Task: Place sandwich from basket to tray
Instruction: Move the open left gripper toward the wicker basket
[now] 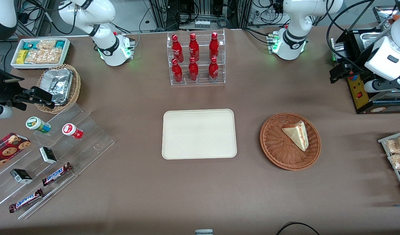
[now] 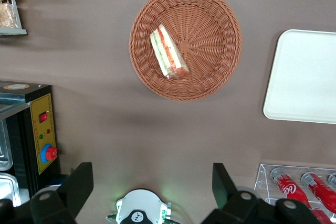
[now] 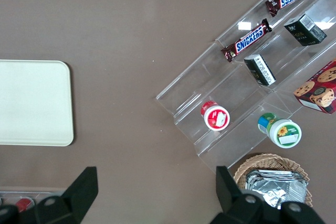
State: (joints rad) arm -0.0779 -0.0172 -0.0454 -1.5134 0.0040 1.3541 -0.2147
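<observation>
The sandwich (image 1: 297, 134), a pale bread wedge with red and green filling stripes, lies in the reddish-brown wicker basket (image 1: 278, 147). The cream tray (image 1: 199, 133) lies flat and bare at the table's middle, beside the basket toward the parked arm's end. My left gripper (image 1: 337, 73) hangs high above the table, farther from the front camera than the basket and apart from it. In the left wrist view the gripper (image 2: 152, 182) is open and empty, with the sandwich (image 2: 169, 52), basket (image 2: 210, 66) and tray (image 2: 302, 77) all in sight. The tray also shows in the right wrist view (image 3: 31, 103).
A clear rack of red bottles (image 1: 196, 58) stands farther from the front camera than the tray. A black box with a yellow panel (image 1: 358, 91) sits close to the gripper. A rack of packets (image 1: 397, 156), acrylic steps with snacks (image 1: 46, 156) and a tan basket with foil containers (image 1: 61, 86) stand at the table's ends.
</observation>
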